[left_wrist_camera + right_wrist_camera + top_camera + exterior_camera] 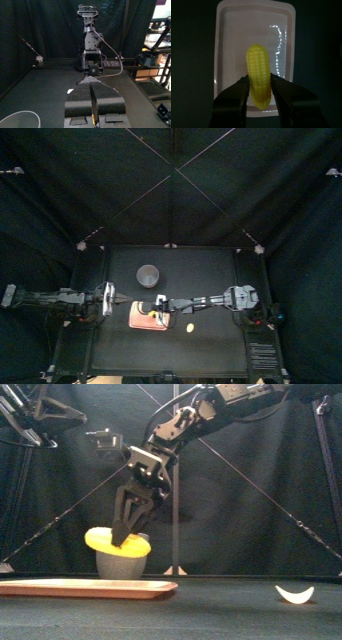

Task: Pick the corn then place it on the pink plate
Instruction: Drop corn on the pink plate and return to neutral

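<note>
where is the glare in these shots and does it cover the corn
Right wrist view: bright glare streaks lie on the pink plate, beside the corn, which is itself glare-free between the jaws of the right hand. Front view: the corn is evenly lit, with no glare on it. Top view: the pink plate is too small to tell.

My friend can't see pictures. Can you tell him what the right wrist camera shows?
The right gripper holds a yellow corn between its two jaws. The pink plate lies under it, and the corn points along the plate's long side, over its middle.
</note>
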`<state>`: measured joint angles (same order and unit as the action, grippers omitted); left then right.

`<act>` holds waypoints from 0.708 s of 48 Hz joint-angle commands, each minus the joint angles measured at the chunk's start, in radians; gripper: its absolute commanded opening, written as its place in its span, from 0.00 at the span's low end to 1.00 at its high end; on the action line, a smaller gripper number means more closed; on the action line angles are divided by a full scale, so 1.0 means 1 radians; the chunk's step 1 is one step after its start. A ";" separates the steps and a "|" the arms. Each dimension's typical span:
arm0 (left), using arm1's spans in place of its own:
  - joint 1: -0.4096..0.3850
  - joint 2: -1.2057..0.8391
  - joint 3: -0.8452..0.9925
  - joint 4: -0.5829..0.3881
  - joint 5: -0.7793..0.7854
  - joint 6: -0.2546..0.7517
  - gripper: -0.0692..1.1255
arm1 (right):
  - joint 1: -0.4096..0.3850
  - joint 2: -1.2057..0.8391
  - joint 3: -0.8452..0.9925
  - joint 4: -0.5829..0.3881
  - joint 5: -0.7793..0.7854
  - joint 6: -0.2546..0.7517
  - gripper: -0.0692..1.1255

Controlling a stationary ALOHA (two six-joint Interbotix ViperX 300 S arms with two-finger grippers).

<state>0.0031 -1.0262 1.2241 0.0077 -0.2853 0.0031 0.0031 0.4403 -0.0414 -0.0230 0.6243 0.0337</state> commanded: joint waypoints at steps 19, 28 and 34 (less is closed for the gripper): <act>-0.005 0.000 -0.014 0.002 -0.005 0.000 0.02 | 0.012 -0.025 -0.025 0.017 -0.048 -0.002 0.82; -0.005 0.000 -0.009 0.003 -0.005 0.000 0.02 | 0.011 -0.103 0.011 -0.023 -0.021 0.005 0.82; -0.005 0.002 -0.008 0.002 -0.005 0.000 0.02 | 0.011 -0.175 0.041 -0.046 -0.021 0.008 0.82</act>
<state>0.0000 -1.0278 1.2318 0.0092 -0.2853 0.0031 0.0153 0.3605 -0.0031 -0.0568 0.6044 0.0399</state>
